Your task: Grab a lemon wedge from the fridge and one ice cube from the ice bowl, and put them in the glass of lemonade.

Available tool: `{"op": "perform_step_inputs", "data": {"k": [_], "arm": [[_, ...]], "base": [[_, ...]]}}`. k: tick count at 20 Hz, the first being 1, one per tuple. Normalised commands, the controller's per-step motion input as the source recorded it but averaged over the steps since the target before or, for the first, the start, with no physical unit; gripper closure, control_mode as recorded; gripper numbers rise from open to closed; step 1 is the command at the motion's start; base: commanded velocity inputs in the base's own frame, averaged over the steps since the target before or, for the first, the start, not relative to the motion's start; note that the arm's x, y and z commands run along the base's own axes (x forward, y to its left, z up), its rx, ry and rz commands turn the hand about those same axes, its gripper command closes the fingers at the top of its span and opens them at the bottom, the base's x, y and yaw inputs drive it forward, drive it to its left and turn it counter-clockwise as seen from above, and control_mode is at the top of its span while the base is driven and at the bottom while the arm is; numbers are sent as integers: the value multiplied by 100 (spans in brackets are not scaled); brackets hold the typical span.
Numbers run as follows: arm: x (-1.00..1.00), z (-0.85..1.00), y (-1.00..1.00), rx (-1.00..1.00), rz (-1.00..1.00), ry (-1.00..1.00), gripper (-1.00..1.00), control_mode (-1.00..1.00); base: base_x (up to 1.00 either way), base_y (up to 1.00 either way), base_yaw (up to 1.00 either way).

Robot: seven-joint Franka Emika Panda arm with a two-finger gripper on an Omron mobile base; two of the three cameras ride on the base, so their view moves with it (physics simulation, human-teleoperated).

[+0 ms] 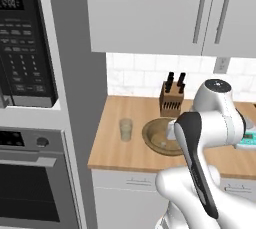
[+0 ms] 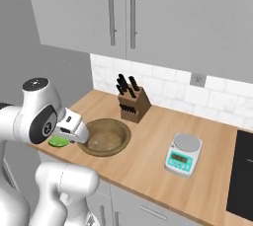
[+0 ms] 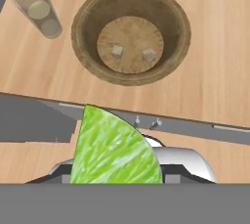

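Gripping streaky green lemon wedge in hand, round wooden ice bowl, clear glass of lemonade

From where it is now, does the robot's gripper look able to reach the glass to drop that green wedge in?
Probably yes. The gripper, holding the lemon wedge, hangs near the counter's front edge. The glass stands open-topped beside the bowl, with nothing between.

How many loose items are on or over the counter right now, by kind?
Ice cubes in the ice bowl: 2
Ice bowl: 1
Glass of lemonade: 1
Lemon wedge in the gripper: 1
Knife block: 1
Scale: 1
Total: 7
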Motion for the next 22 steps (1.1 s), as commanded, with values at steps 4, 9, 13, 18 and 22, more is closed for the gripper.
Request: {"op": "perform_step_inputs", "data": {"k": [4, 9, 13, 18, 22], "arm": [[0, 0, 0, 0, 0, 0, 100, 100], [62, 0, 45, 2, 42, -11, 100, -100], [25, 2, 3, 0, 28, 0, 100, -100], [47, 0, 19, -4, -3, 0, 100, -100], [82, -3, 48, -4, -1, -3, 100, -100]], "base": [[11, 30, 10], [0, 0, 0], [0, 0, 0], [0, 0, 0], [0, 0, 0]]}}
